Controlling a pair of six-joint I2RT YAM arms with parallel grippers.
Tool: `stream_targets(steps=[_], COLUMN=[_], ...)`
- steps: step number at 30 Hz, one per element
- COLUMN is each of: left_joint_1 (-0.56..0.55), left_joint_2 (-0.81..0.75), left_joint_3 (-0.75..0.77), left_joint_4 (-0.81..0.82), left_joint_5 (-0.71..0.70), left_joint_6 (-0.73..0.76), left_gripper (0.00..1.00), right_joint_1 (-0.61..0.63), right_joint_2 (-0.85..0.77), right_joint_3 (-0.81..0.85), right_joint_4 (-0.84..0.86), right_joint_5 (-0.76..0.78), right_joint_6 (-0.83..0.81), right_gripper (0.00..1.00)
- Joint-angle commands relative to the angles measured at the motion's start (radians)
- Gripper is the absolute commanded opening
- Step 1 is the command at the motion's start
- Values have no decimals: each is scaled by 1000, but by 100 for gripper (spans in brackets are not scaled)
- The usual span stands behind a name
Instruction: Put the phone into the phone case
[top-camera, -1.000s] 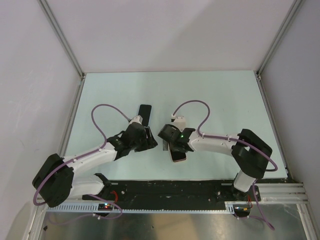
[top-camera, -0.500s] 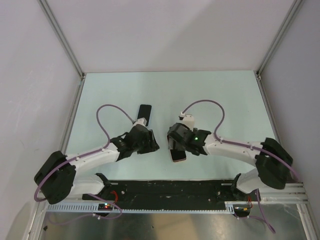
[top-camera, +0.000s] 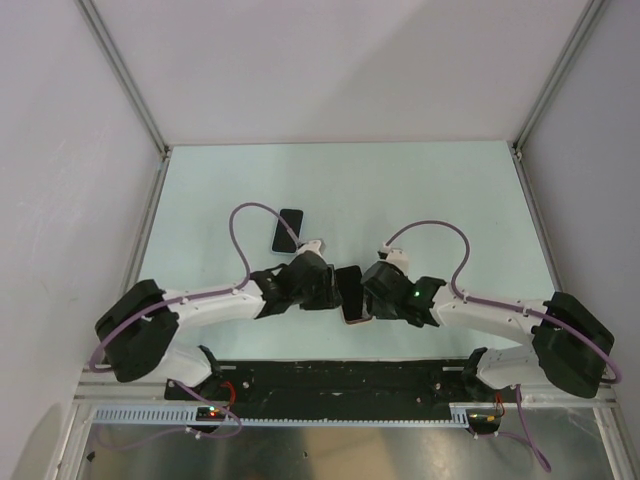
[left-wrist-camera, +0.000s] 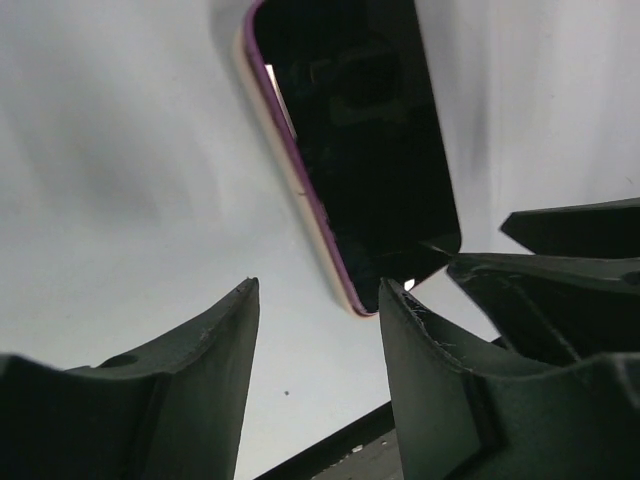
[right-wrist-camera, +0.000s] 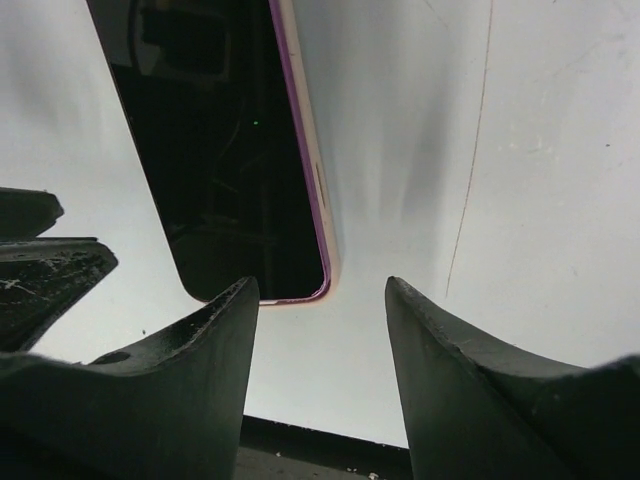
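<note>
You had the phone lying flat on the counter, near its front edge and directly between the two claws. Its glossy black face was up, and the pale rim showed along one long side.

Your left claw sat low at the phone's left side, its fingers spread apart with nothing between them. In the left wrist view the phone ran away from the camera. Its near corner came right up to the tip of the left claw's right-hand finger. I could not tell whether that corner and the finger were touching.

Your right claw sat at the phone's other side, also released, fingers parted and gripping nothing. From the right wrist camera the phone lay ahead and to the left. Its near corner was just beyond the tip of the right claw's left-hand finger, and bare counter showed in the gap between the fingers. A dark finger of the left claw came in at the left edge of that view, just beside the phone.

The phone case lay flat further back on the counter, left of the phone and well apart from it. It was behind your left arm, and neither claw touched it.
</note>
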Motion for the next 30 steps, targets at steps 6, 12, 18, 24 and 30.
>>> stream_targets(steps=[6, 12, 18, 24, 30], left_joint_1=[-37, -44, -49, -52, -59], left_joint_2=[72, 97, 117, 134, 143], left_joint_3=[72, 82, 90, 96, 103], left_joint_4=[43, 45, 44, 45, 44], left_joint_5=[-12, -9, -3, 1, 0], left_joint_6=[-27, -32, -32, -34, -37], left_gripper=[54, 53, 52, 51, 50], right_joint_1=[-39, -58, -57, -33, -11], right_joint_2=[4, 52, 92, 96, 89], right_joint_3=[-32, -34, -33, -34, -33], right_joint_4=[106, 158, 177, 151, 107], right_joint_5=[-58, -79, -75, -46, -20], right_joint_6=[-42, -74, -77, -71, -59], right_gripper=[50, 47, 41, 31, 20])
